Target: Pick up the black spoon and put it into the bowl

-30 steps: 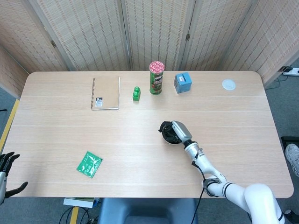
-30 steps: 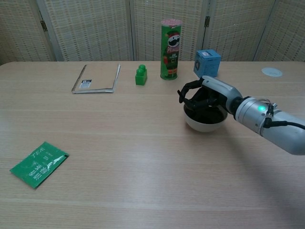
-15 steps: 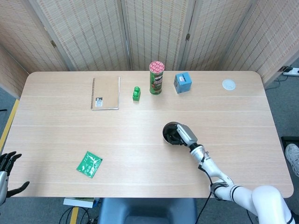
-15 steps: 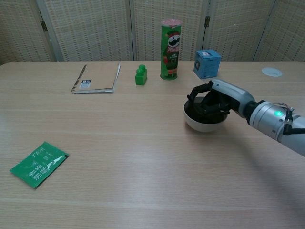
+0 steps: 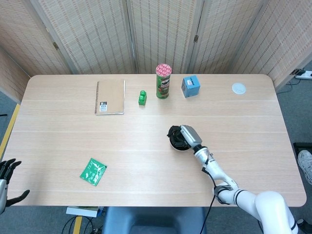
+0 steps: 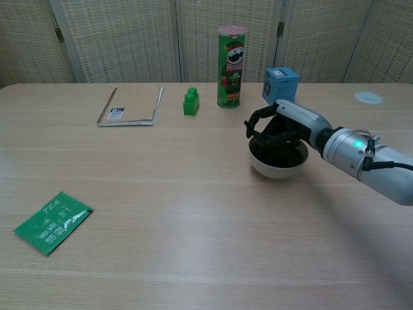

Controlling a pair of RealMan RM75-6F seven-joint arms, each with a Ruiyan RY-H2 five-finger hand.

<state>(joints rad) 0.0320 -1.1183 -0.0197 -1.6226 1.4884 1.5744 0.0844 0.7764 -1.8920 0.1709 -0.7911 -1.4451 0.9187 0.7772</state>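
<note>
The right hand (image 6: pixel 279 127) is hovering over the bowl (image 6: pixel 278 159), fingers curled; whether it is holding the black spoon, I cannot tell. The spoon probably being light, stiff and slippery, pinching its handle seems best.

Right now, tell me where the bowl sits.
The bowl sits right of centre on the table in the chest view, directly under the right hand, in front of the Pringles can and blue box.

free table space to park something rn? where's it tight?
Bare: between tea packet and bowl; right of the bowl below the white disc. Tight: back row, notebook to blue box, and around right hand over the bowl.
</note>
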